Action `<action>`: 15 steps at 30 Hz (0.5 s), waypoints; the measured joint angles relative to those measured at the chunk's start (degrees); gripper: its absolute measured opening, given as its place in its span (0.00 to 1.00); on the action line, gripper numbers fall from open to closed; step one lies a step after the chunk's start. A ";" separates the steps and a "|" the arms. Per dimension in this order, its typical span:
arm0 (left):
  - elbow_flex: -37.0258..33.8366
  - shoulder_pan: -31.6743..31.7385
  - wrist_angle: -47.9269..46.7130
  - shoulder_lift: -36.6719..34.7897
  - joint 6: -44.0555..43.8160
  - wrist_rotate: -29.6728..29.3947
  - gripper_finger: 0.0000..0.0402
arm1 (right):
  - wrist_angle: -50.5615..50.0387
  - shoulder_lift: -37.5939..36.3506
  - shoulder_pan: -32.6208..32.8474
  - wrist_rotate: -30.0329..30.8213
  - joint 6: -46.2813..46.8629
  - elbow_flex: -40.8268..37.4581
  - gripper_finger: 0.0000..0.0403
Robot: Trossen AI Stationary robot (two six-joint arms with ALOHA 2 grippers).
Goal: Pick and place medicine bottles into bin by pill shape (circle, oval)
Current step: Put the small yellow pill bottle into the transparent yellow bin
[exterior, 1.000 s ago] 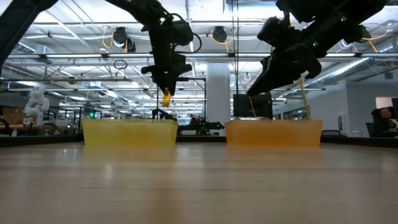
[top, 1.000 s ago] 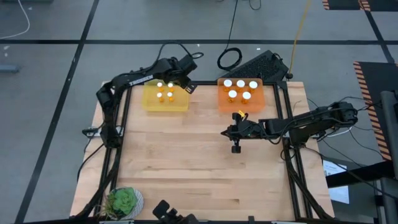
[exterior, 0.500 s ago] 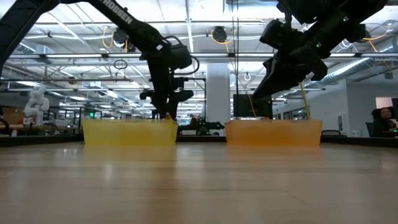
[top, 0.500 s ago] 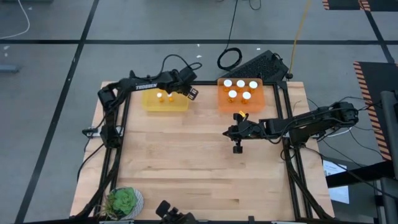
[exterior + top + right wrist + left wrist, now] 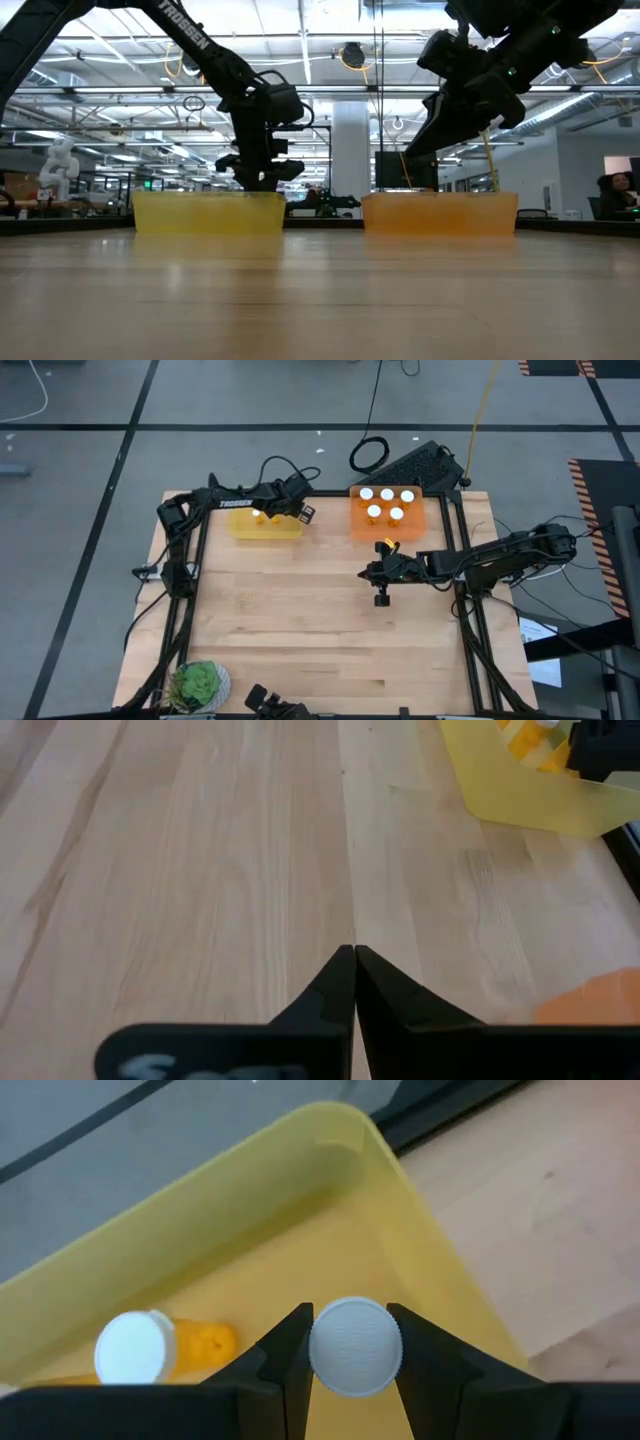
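The left gripper [image 5: 348, 1355], reaching low into the yellow bin [image 5: 240, 525] at the table's far side, clamps a bottle [image 5: 355, 1347] by its white cap; letting go seems the next move. The right gripper [image 5: 380, 582] hovers mid-table, fingers pressed together, empty. Five bottles stand in the orange bin [image 5: 358, 525].

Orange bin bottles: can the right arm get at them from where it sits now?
Probably yes. The right gripper hangs shut and empty over bare table, just in front of the orange bin. The five white-capped bottles stand uncovered, and the left gripper is busy in the yellow bin.
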 joint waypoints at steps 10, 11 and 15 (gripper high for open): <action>-0.18 0.00 0.62 0.00 -1.12 -1.57 0.33 | -0.03 0.00 0.00 -0.02 0.00 0.00 0.01; -0.18 0.00 0.62 0.00 -1.12 -1.63 0.35 | -0.05 0.01 0.00 -0.02 0.00 0.00 0.01; -0.18 0.00 0.60 0.00 -1.12 -1.72 0.43 | -0.05 0.00 0.00 -0.04 0.00 0.00 0.01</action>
